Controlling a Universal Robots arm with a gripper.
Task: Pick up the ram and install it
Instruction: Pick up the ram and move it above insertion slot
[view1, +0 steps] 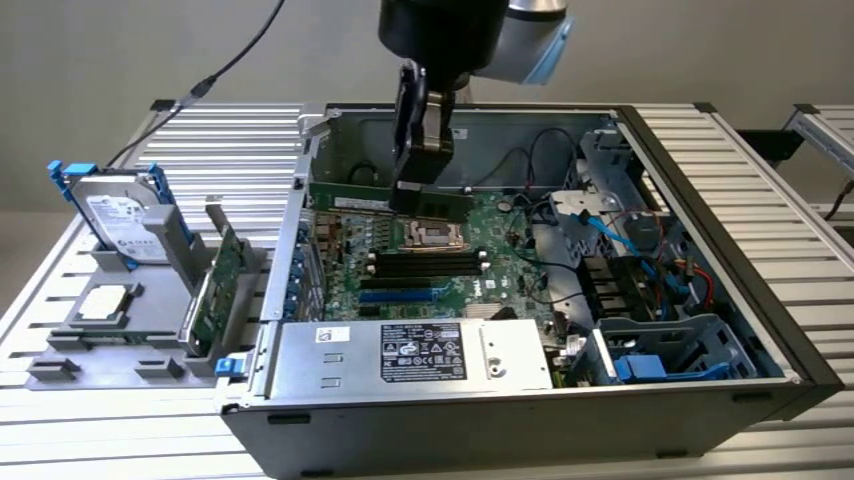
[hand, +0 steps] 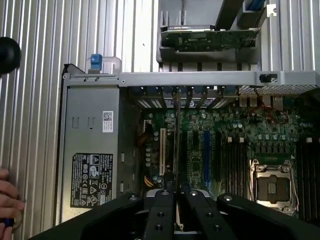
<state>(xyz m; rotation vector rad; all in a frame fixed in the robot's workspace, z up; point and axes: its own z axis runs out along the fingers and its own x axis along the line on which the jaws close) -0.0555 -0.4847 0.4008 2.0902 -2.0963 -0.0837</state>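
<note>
My gripper (view1: 416, 182) hangs above the open computer case (view1: 747, 300), over the motherboard's expansion slots. It is shut on the ram (view1: 447, 205), a long green stick with dark chips held lengthwise high above the board. In the wrist view the ram (hand: 177, 140) appears edge-on as a thin line running out from between the two black fingers (hand: 162, 210). The dark memory slots (view1: 424, 265) lie beside the CPU socket (view1: 434, 235). The ram hangs over the expansion slots (hand: 200, 150), with the memory slots (hand: 240, 155) off to one side.
A power supply (view1: 414, 352) fills the case's near end, and cables and drive cages (view1: 654, 350) its side at the exterior view's right. Outside, at the exterior view's left, a grey holder (view1: 134, 340) carries a hard drive (view1: 120, 215), an expansion card (view1: 214, 285) and a CPU (view1: 107, 303). A person's hand (hand: 7, 200) is nearby.
</note>
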